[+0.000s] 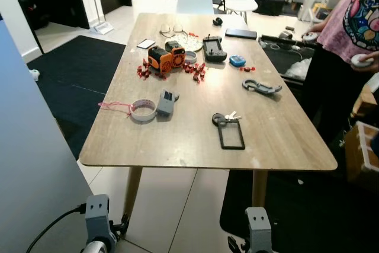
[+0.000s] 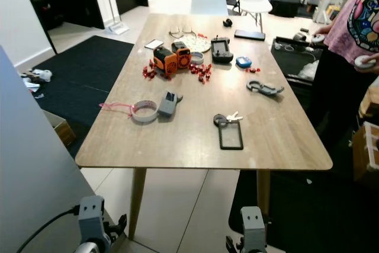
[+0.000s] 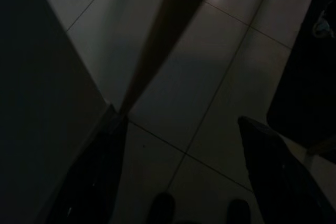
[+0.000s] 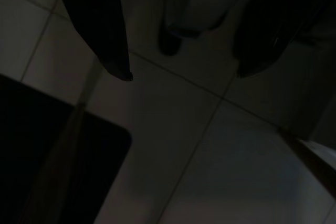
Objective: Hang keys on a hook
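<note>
— Where are the keys?
— The keys (image 1: 228,117) lie flat on the wooden table (image 1: 278,137), near its front edge and right of centre: a few small silver keys on a ring, joined to a black rectangular loop (image 1: 231,135).
— Any containers?
— Farther back, a shallow white plate (image 1: 190,42) sits behind two boxy orange-and-black devices (image 1: 166,58); what it holds I cannot tell. Small red pieces (image 1: 195,70) are scattered around the devices.
— Other shapes?
— A grey curved hook-like tool (image 1: 261,87) to the right, a white tape roll (image 1: 143,109) with a pink cord (image 1: 115,106) touching a grey block (image 1: 166,103) to the left, a black handheld controller (image 1: 214,48) and a round blue object (image 1: 237,60) beyond.
— The claws?
— Both arms hang low over the tiled floor (image 1: 177,205). The left gripper (image 3: 184,182) has its fingers apart; the right gripper (image 4: 184,72) likewise.
— Anyone around?
— A person (image 1: 349,22) in a pink patterned shirt stands at the table's right.
</note>
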Robot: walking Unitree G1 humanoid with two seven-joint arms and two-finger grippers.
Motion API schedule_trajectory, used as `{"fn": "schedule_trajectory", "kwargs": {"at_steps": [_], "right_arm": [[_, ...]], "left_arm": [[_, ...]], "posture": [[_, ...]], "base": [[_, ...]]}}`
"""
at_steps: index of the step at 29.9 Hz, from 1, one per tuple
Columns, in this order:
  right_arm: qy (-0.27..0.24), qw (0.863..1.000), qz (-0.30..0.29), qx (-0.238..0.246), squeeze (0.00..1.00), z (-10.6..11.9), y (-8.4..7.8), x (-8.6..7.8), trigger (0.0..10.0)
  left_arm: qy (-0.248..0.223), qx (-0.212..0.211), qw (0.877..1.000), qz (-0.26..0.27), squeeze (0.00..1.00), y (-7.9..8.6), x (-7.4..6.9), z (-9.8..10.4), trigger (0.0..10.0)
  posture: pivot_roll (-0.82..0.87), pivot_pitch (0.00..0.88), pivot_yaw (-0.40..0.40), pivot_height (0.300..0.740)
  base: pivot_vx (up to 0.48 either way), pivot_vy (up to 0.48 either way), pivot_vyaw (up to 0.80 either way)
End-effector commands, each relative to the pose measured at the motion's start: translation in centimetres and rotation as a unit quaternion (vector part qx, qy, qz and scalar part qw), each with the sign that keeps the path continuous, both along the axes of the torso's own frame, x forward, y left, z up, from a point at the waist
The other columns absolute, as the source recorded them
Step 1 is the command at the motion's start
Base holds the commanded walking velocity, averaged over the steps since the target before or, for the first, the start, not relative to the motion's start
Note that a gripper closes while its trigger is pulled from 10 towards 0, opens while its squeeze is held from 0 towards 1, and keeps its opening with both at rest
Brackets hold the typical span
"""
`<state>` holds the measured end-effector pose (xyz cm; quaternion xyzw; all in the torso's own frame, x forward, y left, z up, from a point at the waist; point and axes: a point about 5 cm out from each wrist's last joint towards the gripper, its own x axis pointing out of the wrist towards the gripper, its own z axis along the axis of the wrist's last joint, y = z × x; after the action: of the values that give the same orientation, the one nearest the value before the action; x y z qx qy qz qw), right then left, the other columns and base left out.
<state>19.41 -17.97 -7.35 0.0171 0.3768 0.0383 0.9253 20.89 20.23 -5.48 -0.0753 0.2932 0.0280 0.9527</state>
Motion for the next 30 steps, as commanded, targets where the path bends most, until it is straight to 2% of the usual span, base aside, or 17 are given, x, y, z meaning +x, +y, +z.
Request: {"fn": "schedule_trajectory", "kwargs": {"at_steps": [1,6,18,21,22,24,26,28,29,30], "right_arm": [[0.009,1.0,-0.004,-0.003,0.0,-0.2,-0.2,-0.4,10.0],[0.011,1.0,-0.004,-0.004,0.0,-0.3,-0.3,-0.5,10.0],[0.016,1.0,-0.009,-0.007,0.0,-0.4,-0.4,-0.7,10.0],[0.017,1.0,-0.012,-0.008,0.0,-0.4,-0.5,-0.8,10.0],[0.019,1.0,-0.015,-0.01,0.0,-0.4,-0.7,-0.8,10.0],[0.019,1.0,-0.015,-0.01,0.0,-0.4,-0.7,-0.9,10.0],[0.019,1.0,-0.016,-0.011,0.0,-0.4,-0.8,-0.9,10.0],[0.019,1.0,-0.016,-0.012,0.0,-0.4,-0.9,-0.9,10.0],[0.019,1.0,-0.016,-0.012,0.0,-0.4,-0.9,-0.9,10.0],[0.019,1.0,-0.016,-0.013,0.0,-0.4,-0.9,-0.9,10.0]], "left_arm": [[0.005,-0.001,1.0,-0.004,0.0,-0.2,-0.1,-0.1,10.0],[0.009,0.0,1.0,-0.005,0.0,-0.2,-0.2,-0.2,10.0],[0.024,0.017,1.0,-0.006,0.0,-0.1,0.1,-0.3,10.0],[0.017,0.027,0.999,-0.024,0.0,-0.3,0.4,-0.1,10.0],[-0.012,0.024,0.998,-0.057,0.0,-0.6,0.8,0.5,10.0],[-0.022,0.023,0.997,-0.07,0.0,-0.7,0.9,0.7,10.0],[-0.038,0.037,0.99,-0.131,0.0,-0.5,0.8,1.1,10.0],[-0.048,0.093,0.964,-0.246,0.0,0.0,0.0,1.4,10.0],[-0.048,0.093,0.964,-0.246,0.0,0.0,0.0,1.4,10.0],[-0.051,0.108,0.944,-0.307,0.0,0.4,-0.6,1.7,10.0]], "posture": [[0.04,0.051,-0.002,0.74],[0.04,0.047,-0.003,0.74],[0.03,0.045,0.0,0.74],[0.03,0.048,0.0,0.74],[0.03,0.048,-0.001,0.74],[0.03,0.048,-0.001,0.74],[0.03,0.049,0.0,0.74],[0.03,0.05,0.001,0.74],[0.03,0.05,0.001,0.74],[0.03,0.051,0.002,0.74]], "base": [[0.0,-0.405,0.0],[0.0,-0.404,0.0],[0.0,0.0,0.0],[0.0,0.0,0.0],[0.0,0.0,0.0],[0.0,0.0,0.0],[0.0,0.0,0.0],[0.0,0.0,0.0],[0.0,0.0,0.0],[0.0,0.0,0.0]]}}
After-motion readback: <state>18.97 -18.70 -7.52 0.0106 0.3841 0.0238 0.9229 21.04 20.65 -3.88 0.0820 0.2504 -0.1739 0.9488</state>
